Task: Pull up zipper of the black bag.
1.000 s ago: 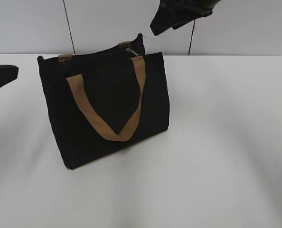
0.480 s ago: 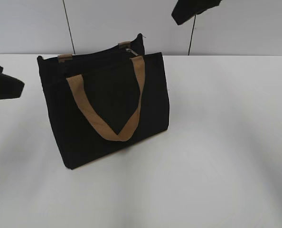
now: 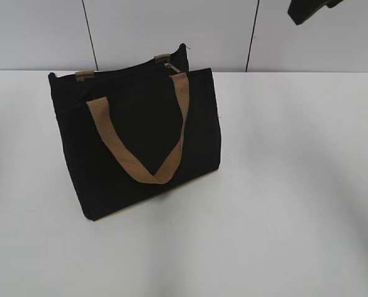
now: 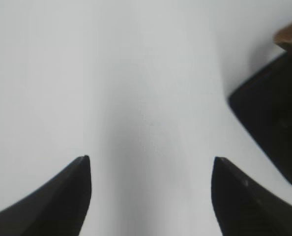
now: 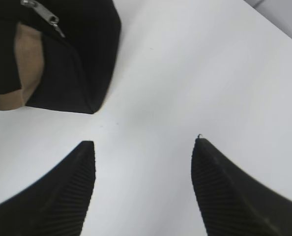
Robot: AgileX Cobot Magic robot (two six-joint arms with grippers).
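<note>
The black bag (image 3: 140, 136) stands upright on the white table, with tan strap handles (image 3: 140, 158). The zipper's silvery pull (image 3: 170, 65) sits at the right end of the bag's top edge and also shows in the right wrist view (image 5: 47, 18). My right gripper (image 5: 143, 145) is open and empty, high above the table to the right of the bag; only its dark tip (image 3: 311, 8) shows in the exterior view. My left gripper (image 4: 151, 160) is open and empty over bare table, with a corner of the bag (image 4: 274, 123) at its right. It is out of the exterior view.
The white table (image 3: 283, 185) spreads around the bag. A grey panelled wall (image 3: 171, 31) stands behind the table's far edge.
The right gripper has risen and moved right, away from the bag's top. The left gripper has pulled back left, out of the exterior view. The bag has not moved.
</note>
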